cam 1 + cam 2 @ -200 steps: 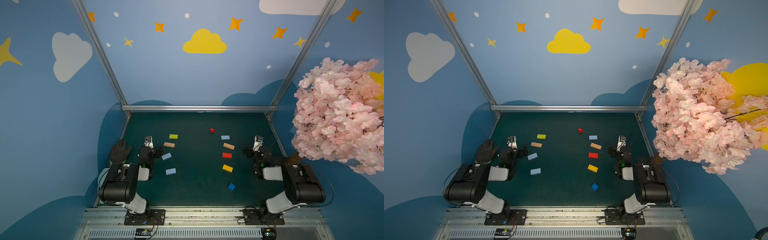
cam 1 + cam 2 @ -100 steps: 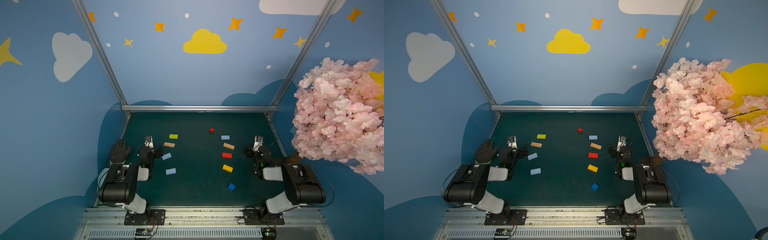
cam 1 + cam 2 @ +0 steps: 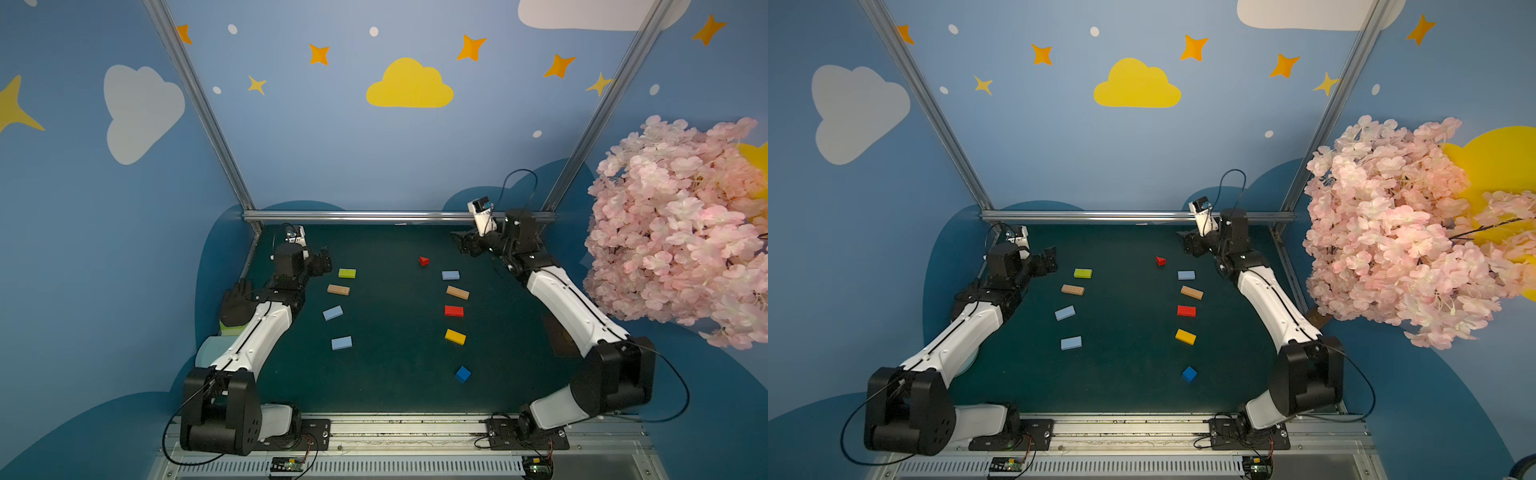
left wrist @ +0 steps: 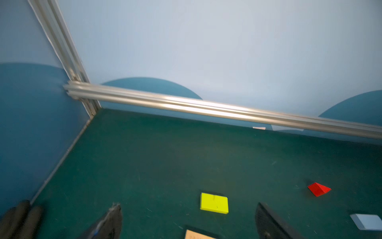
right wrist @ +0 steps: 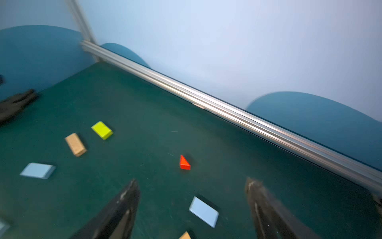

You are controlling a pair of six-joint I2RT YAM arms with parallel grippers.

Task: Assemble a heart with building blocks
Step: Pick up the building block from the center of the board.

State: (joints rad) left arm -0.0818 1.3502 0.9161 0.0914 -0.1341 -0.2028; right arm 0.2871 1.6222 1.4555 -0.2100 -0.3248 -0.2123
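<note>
Ten small solid-coloured building blocks (image 3: 453, 311) lie loose on the dark green mat (image 3: 395, 386) at the centre of both top views, not yet set into a heart and none touching another. Left of centre runs a column of a lime green rectangle (image 3: 347, 273), a tan rectangle (image 3: 338, 289), an angled light blue rectangle (image 3: 333, 312) and a lower light blue rectangle (image 3: 341, 343). Right of centre a red wedge (image 3: 423, 261) heads a second column of a pale blue rectangle (image 3: 450, 274), a second tan rectangle (image 3: 457, 292), a red rectangle (image 3: 454, 310) and a yellow rectangle (image 3: 455, 336), with a dark blue cube (image 3: 462, 374) lowest and set apart. The left gripper (image 3: 322, 262) sits just left of the lime green rectangle, its jaws spread with nothing between them. The right gripper (image 3: 462, 246), near the silver rail (image 3: 374, 216) at the mat's upper right, is likewise spread and empty, with the red wedge close below it. A black glove (image 3: 239, 303) lies by the left arm, and a pink blossom tree (image 3: 681, 232) fills the frame's right edge
</note>
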